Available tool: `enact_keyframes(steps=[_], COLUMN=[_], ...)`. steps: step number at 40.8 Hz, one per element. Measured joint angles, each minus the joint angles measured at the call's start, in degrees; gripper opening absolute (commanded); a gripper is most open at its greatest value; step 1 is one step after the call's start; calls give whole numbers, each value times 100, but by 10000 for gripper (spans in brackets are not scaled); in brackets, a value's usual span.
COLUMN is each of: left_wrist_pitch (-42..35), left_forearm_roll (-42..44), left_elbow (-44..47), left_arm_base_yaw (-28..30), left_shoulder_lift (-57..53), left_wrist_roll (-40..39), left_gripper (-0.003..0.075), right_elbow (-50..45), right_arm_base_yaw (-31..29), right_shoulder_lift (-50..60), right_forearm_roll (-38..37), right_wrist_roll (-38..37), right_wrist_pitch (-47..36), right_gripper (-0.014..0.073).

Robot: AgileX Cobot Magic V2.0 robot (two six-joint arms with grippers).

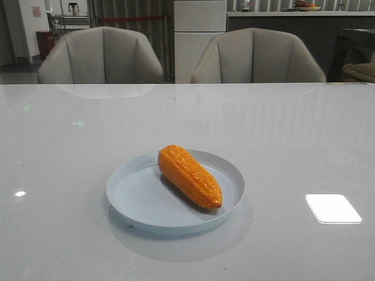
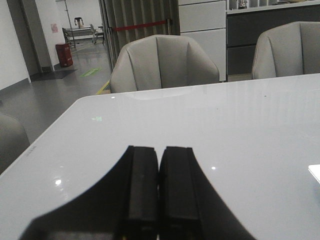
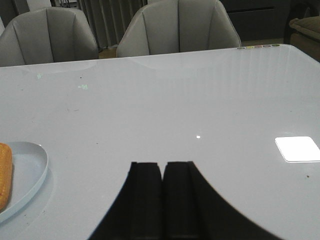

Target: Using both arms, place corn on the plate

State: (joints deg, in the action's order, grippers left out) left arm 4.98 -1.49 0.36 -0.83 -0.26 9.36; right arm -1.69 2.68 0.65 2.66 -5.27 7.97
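A: Item one. Orange toy corn cob (image 1: pixel 189 176), glossy, bumpy kernel texture, tapered to one end. Location?

B: It lay inside the round pale blue plastic plate (image 1: pixel 130 202), diagonal, blunt end toward the far rim and tip toward the near right rim. In the right wrist view the corn (image 3: pixel 4 176) and plate (image 3: pixel 31 170) showed only at the edge of the picture, off to one side of the right jaws (image 3: pixel 163 200) and apart from them. Neither appeared ahead of the left jaws (image 2: pixel 159 192).

A: Item two. State of the jaws?

B: Left pair pressed together, holding nothing. Right pair likewise pressed together, holding nothing. Both hung over the bare white glossy surface (image 1: pixel 70 175).

A: Item three. Handling notes for the corn.

B: Judged light, hollow and stiff. The gloss suggested it was slippery; the bumps would offer some bite. Being round, it could roll on the plate if nudged. Not fragile, by the look of it.

A: Where would one have taken hold?

B: Across the thick middle, jaws crosswise to its length. The taper near the tip would likely squeeze out of a pinch.

A: Task status?

B: Corn on plate; placement looked complete. Background: two grey padded chairs (image 1: pixel 99 55) behind the surface.
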Motion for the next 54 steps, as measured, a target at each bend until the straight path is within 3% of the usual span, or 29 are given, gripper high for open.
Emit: enact_keyframes(steps=[54], left_wrist_pitch=[92], left_forearm_roll=[0], left_elbow=[0], left_arm_base_yaw=[0], left_shoulder_lift=[0], left_wrist_roll=[0], left_gripper=[96], right_elbow=[0], right_arm_base_yaw=[0], right_shoulder_lift=[0], right_forearm_roll=[0], right_wrist_roll=[0], right_wrist_pitch=[0], right_gripper=[69])
